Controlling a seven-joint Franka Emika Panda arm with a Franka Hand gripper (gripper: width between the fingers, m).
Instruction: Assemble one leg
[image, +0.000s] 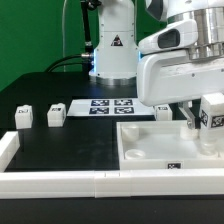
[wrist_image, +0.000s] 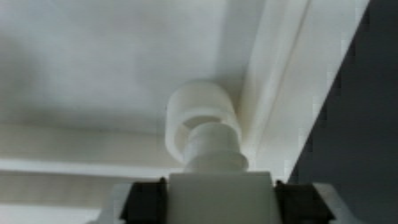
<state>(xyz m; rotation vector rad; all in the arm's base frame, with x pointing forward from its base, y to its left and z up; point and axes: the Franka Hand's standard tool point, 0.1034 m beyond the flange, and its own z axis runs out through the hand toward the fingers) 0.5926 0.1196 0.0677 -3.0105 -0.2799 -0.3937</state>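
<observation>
While tool (image: 203, 118) grips leg (image: 213, 112), tabletop rim (wrist_image: 285, 90) close

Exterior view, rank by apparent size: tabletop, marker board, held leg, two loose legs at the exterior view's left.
1. tabletop
2. marker board
3. held leg: looks slightly bigger than the loose ones, but may only be nearer the camera
4. loose legs: alike, tied

No word, brand or number can be read in either view. The arm's white base (image: 114, 58), far in the scene, bears a black triangular warning sign (image: 116, 41) (its symbol is too small to tell). Black-and-white square tags stand on the marker board (image: 108, 105), on one left leg (image: 24, 117), its neighbour leg (image: 55, 115), the right leg (image: 212, 112) and the tabletop (image: 140, 168), on its near wall.
</observation>
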